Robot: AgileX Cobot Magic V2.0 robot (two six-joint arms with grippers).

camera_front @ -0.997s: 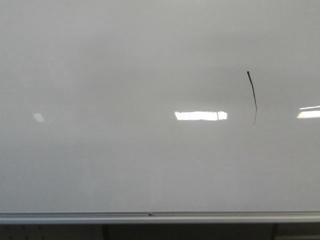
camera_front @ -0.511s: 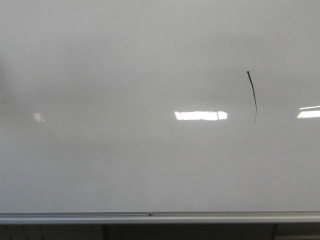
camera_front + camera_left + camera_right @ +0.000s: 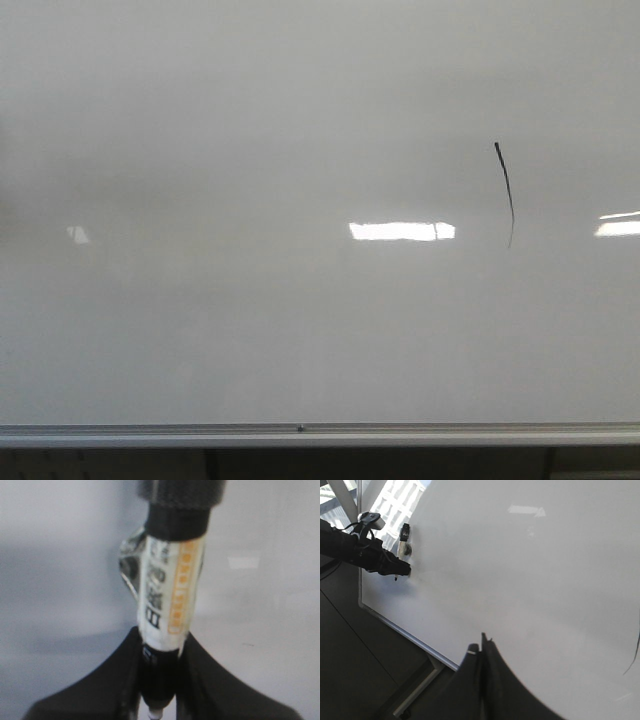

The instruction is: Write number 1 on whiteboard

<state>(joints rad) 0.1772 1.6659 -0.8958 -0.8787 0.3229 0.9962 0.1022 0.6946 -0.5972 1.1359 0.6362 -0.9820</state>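
The left claw point(image 3: 160, 680) is clamped on a marker point(image 3: 170, 595); the right claw point(image 3: 482, 652) has its fingers pressed together, empty. The glossy whiteboard point(image 3: 250, 130) bears the number 1 point(image 3: 506, 192) toward its right edge, above the silver rail point(image 3: 320, 434); dark floor point(image 3: 350, 655) lies below

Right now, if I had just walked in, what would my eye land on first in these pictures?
Probably the number 1, a thin curved black stroke alone on the right part of the glossy whiteboard in the front view. Next, the left end effector shut on a marker with a white and orange label, filling the left wrist view. The right end effector looks shut, holding nothing visible.
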